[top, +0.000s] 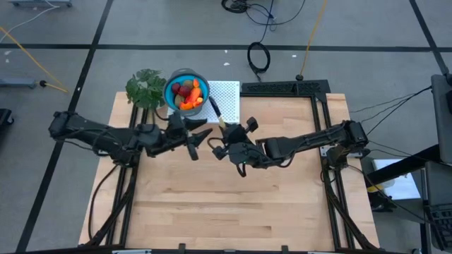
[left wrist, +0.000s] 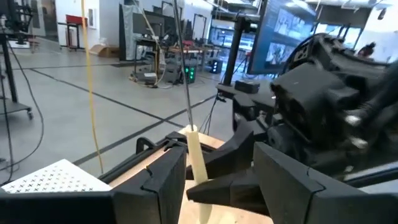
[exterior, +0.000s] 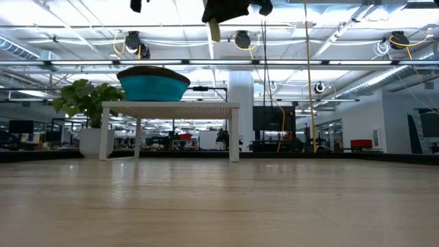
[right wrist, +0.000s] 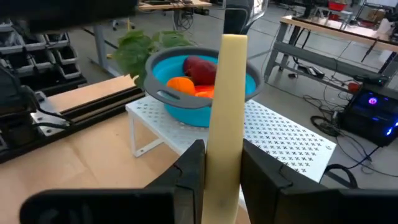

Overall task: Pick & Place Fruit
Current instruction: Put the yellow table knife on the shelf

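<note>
Nearest the lens, bare wooden table [exterior: 219,206], nothing on its front half. Farther back on the left, a green leafy plant [top: 145,87] by the table's far edge, just beside a blue collapsible bowl [top: 185,90] with a grey rim, standing on a white perforated stand [top: 227,99]. Inside the bowl, the fruit [top: 188,92]: tiny orange pieces, dark red round ones and a larger red-orange piece, heaped together. Reaching in from the left side, the left gripper [top: 194,139], raised above the table just in front of the bowl, fingers [left wrist: 163,180] spread apart and holding nothing, pointed toward the other arm. At mid-table, a little right of it and close by, the right gripper [top: 224,132], also up off the wood, fingers [right wrist: 189,174] clamped on the pale yellow handle of a knife [right wrist: 222,106], handle upright between them in the wrist view. From above, the knife's dark blade angling up-left over the white stand toward the bowl. Right arm stretching off to the table's right edge. Beyond the table, grey floor with cables
</note>
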Action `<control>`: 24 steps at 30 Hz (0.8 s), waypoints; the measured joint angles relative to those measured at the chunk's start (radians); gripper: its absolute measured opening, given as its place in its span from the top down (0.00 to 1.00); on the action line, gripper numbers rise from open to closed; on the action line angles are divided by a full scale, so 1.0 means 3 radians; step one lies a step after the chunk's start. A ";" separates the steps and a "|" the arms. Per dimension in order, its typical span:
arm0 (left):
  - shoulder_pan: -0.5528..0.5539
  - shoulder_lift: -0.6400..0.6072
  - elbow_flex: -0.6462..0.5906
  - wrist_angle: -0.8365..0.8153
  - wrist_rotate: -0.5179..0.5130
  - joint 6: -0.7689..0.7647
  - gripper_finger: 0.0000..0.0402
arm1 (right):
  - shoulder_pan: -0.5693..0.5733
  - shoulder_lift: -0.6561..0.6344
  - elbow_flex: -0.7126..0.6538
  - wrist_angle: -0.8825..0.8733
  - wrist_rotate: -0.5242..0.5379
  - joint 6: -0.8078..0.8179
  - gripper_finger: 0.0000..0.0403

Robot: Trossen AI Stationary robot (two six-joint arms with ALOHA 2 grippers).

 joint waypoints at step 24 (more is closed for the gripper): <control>0.0358 -0.0024 0.0106 0.0064 0.0806 -0.0472 0.54 | 0.0225 0.0000 -0.0001 -0.0053 0.0341 -0.0602 0.84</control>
